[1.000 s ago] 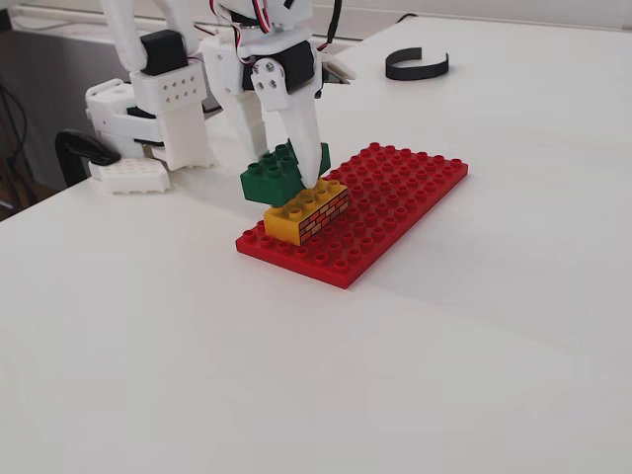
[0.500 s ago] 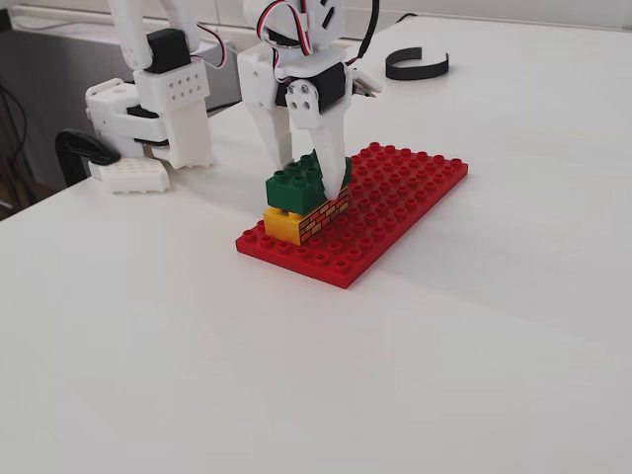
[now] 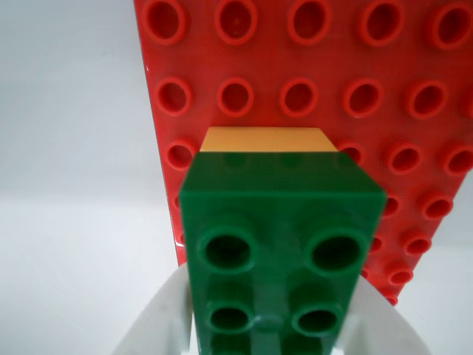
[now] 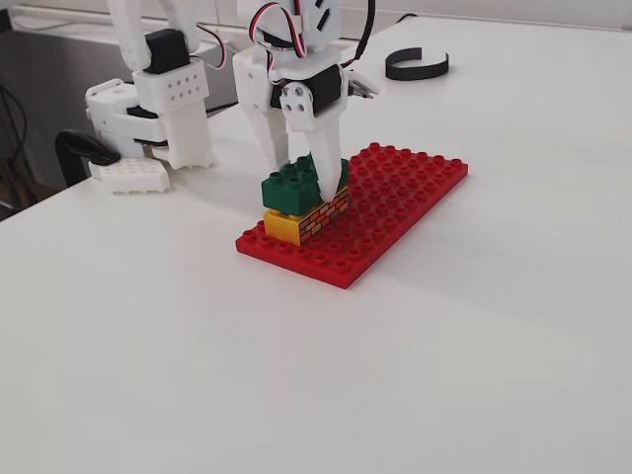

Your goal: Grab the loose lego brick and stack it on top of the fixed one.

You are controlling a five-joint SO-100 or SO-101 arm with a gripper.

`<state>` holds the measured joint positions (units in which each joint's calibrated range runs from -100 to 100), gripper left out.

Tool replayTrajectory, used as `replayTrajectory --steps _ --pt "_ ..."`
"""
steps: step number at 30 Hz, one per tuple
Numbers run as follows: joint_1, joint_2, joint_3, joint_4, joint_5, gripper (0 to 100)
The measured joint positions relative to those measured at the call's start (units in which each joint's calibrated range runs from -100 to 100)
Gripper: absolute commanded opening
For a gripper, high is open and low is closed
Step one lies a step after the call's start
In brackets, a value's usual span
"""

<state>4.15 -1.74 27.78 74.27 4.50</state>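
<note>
Green brick (image 4: 292, 185), brick-patterned yellow brick (image 4: 308, 218).

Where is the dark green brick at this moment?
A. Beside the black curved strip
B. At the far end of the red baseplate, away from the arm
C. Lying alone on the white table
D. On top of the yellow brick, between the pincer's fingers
D: in the fixed view the green brick sits on the yellow brick, with the pincer closed around it.
</note>
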Motion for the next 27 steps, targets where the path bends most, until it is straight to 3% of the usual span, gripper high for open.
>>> replayTrajectory --steps 5,9,19,27 --pt "0.1 0.2 0.3 -0.1 0.5 27" --pt "0.9 0.4 1.3 -0.9 1.1 34" --pt "0.4 0.0 1.4 0.5 1.1 34" --pt "-3.3 -14.0 -3.2 12.6 1.1 33"
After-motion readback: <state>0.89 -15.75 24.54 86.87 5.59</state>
